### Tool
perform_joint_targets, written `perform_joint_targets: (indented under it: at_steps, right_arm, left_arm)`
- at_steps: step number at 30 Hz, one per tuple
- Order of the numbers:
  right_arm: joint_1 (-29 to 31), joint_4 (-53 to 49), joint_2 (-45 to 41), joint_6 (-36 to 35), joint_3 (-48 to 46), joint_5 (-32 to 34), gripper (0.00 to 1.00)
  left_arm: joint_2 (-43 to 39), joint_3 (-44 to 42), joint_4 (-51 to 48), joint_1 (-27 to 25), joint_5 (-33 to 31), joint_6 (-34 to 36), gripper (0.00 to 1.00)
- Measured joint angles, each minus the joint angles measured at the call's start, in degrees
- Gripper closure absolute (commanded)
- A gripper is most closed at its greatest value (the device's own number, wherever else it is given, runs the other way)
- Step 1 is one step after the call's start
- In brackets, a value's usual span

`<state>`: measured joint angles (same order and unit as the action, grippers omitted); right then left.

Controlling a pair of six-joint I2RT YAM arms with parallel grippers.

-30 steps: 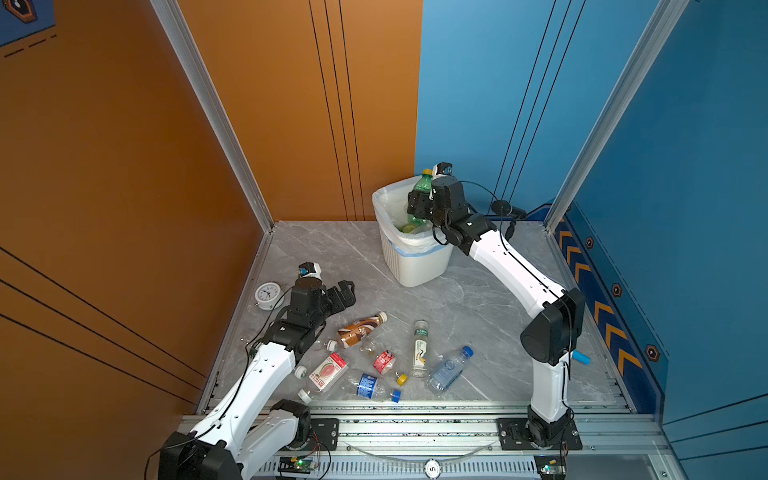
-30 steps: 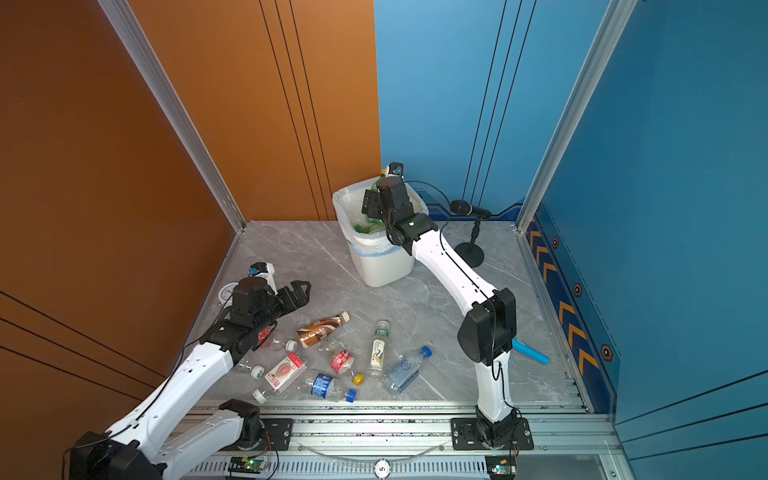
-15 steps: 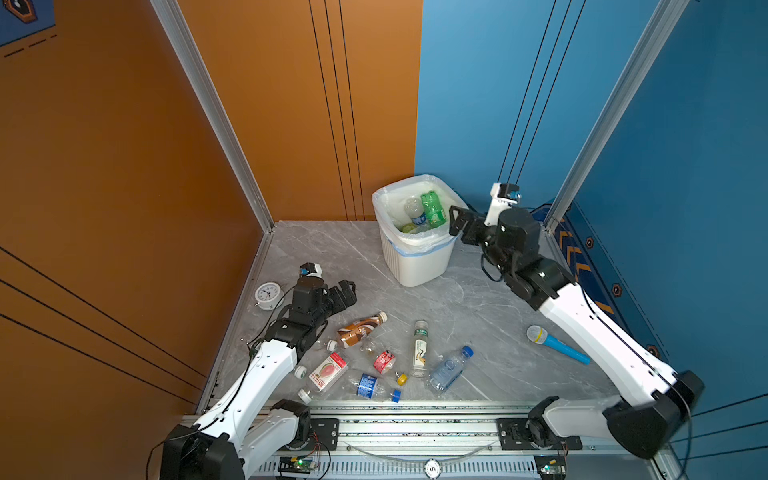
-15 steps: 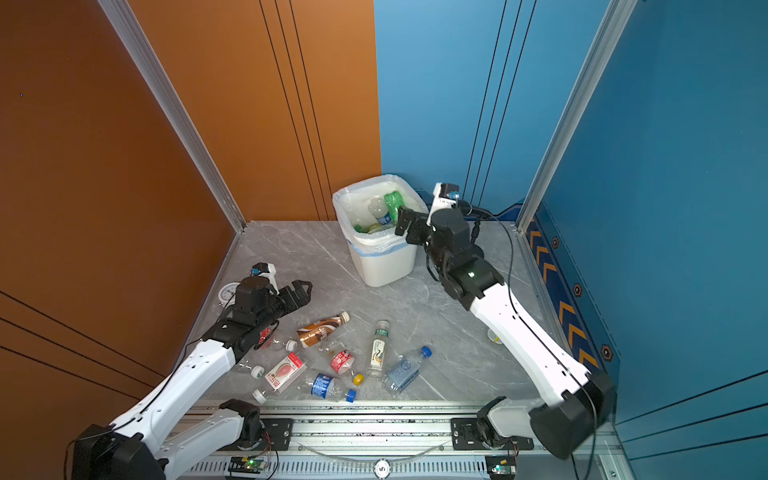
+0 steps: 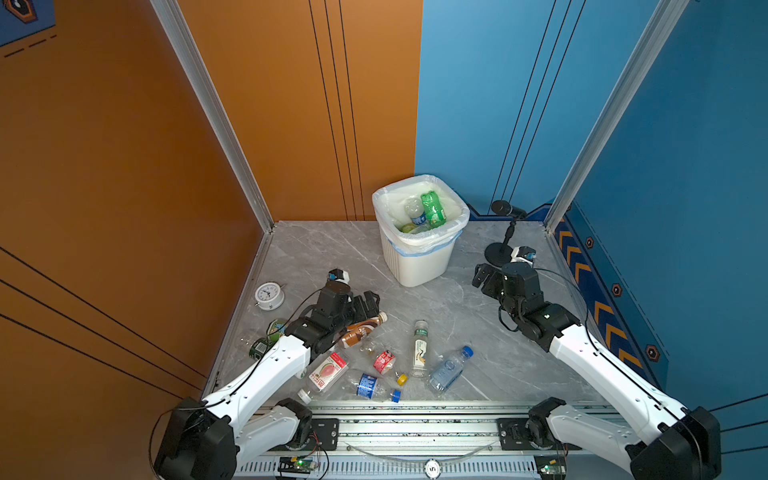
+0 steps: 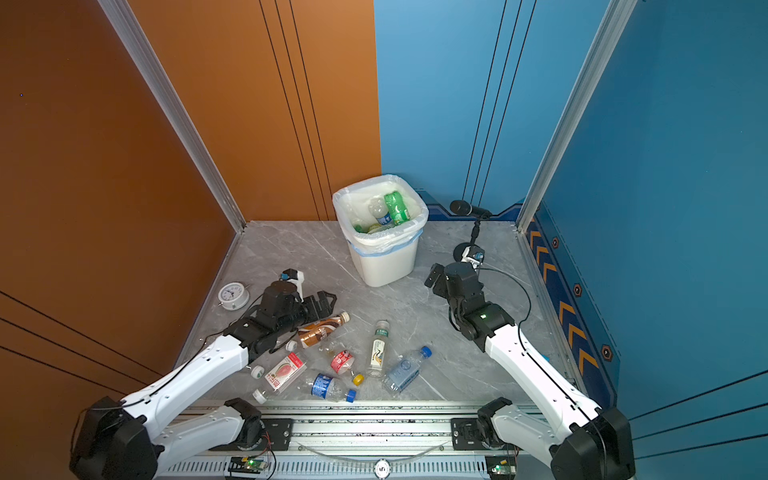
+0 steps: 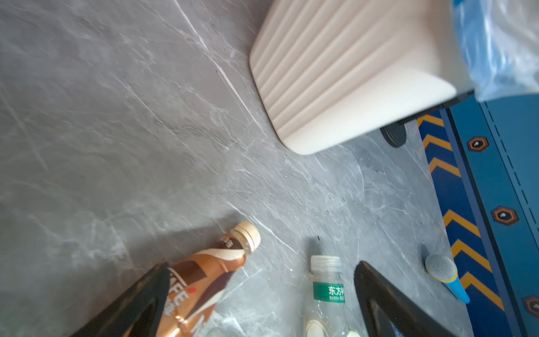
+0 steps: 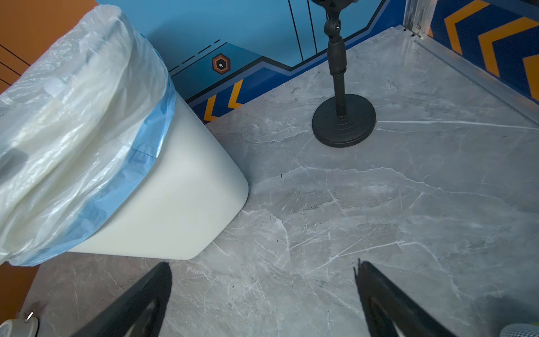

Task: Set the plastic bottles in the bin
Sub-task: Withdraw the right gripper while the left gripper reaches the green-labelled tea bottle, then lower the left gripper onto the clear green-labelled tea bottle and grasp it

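The white ribbed bin [image 5: 419, 257] [image 6: 386, 262] stands at the back with a green bottle [image 5: 433, 209] and a clear one [image 5: 414, 210] inside. Several plastic bottles lie on the front floor, among them a brown one [image 5: 360, 330] [image 7: 204, 277], a clear green-labelled one [image 5: 420, 349] [image 7: 328, 289] and a blue-capped one [image 5: 449, 369]. My left gripper [image 5: 368, 303] [image 7: 262, 265] hangs open just behind the brown bottle's neck, holding nothing. Well above bare floor to the right of the bin, my right gripper [image 5: 482, 278] [image 8: 264, 264] is open and empty.
A white alarm clock [image 5: 269, 296] sits by the left wall, with two greenish bottles [image 5: 266, 338] nearer the front. A black microphone stand [image 5: 498, 249] [image 8: 342, 122] rises just behind the right gripper. A blue-handled toy microphone [image 7: 446, 274] lies near the right wall. A yellow-capped bottle lies among the others.
The right arm swung from over the bin down to well above the floor on its right; the green bottle it carried now lies in the bin. The left arm moved a little to the right and down.
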<state>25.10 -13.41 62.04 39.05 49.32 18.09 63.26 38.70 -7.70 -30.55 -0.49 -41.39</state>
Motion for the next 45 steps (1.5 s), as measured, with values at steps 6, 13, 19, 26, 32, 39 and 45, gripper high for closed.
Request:
perform_joint_targets:
  at_steps: [6,13,19,26,32,39,45]
  right_arm:
    - [-0.31,-0.02,0.00,0.90,0.00,0.00,0.00]
    - [-1.14,-0.02,0.00,1.73,0.00,-0.04,0.00]
    - [-1.55,-0.02,0.00,1.92,-0.07,-0.26,0.00]
    - [-2.56,-0.07,-0.76,1.95,-1.68,-1.09,0.00]
    - [-3.80,-0.04,-2.43,1.95,-2.60,-1.95,0.00]
    - [-4.98,-0.07,-3.96,1.97,-4.35,-3.06,0.01]
    - [-5.95,-0.09,-4.94,2.36,-5.22,-3.52,0.00]
  left_arm:
    - [3.13,3.26,-4.48,-12.94,-2.99,-3.15,0.07]
    - [6.84,7.56,-12.35,-22.67,-4.66,-6.93,0.12]
    - [9.46,9.88,-16.17,-25.75,-4.61,-8.20,0.18]
    - [14.29,13.14,-17.40,-27.93,-2.97,-8.20,0.15]
    - [17.64,15.41,-17.66,-29.31,-1.29,-8.13,0.15]
    - [21.94,17.97,-18.80,-29.90,0.57,-7.67,0.09]
    - [26.01,21.09,-20.35,-29.83,1.20,-6.43,0.11]
